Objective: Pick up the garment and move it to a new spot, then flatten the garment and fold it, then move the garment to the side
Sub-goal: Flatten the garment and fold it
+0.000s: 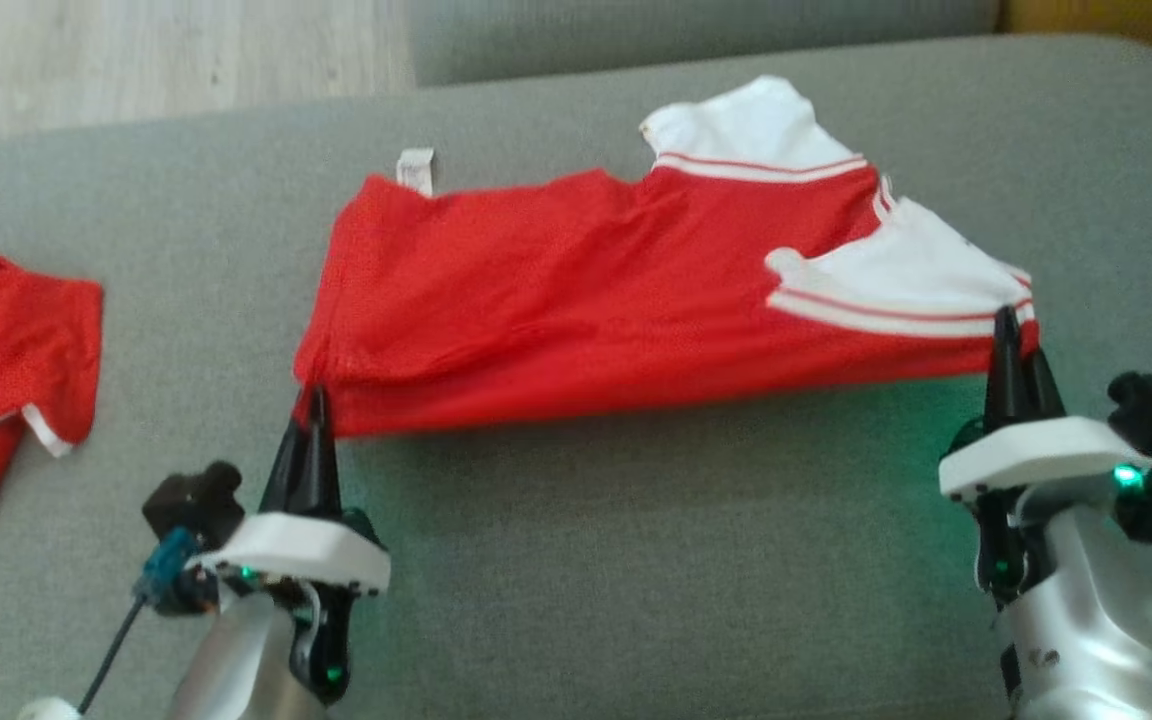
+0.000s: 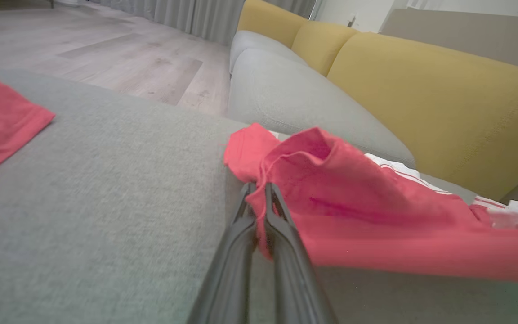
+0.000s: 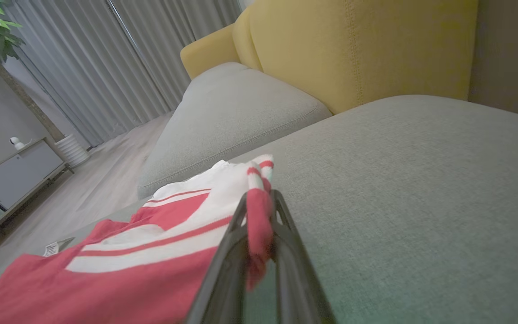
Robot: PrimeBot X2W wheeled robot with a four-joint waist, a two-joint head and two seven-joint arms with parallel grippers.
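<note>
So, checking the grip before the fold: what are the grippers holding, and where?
The red shirt: left gripper pinches its near hem corner, right gripper its near striped sleeve edge.

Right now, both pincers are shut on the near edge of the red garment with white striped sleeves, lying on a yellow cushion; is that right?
Not quite: the red garment with white striped sleeves lies on a grey fabric cushion, as the head view shows. The left pincer and right pincer are shut on its near edge.

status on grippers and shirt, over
Left gripper shut on hem corner of red garment, right gripper shut on its sleeve end. Near edge taut between them above grey cushion. Second red garment apart, far left.
</note>
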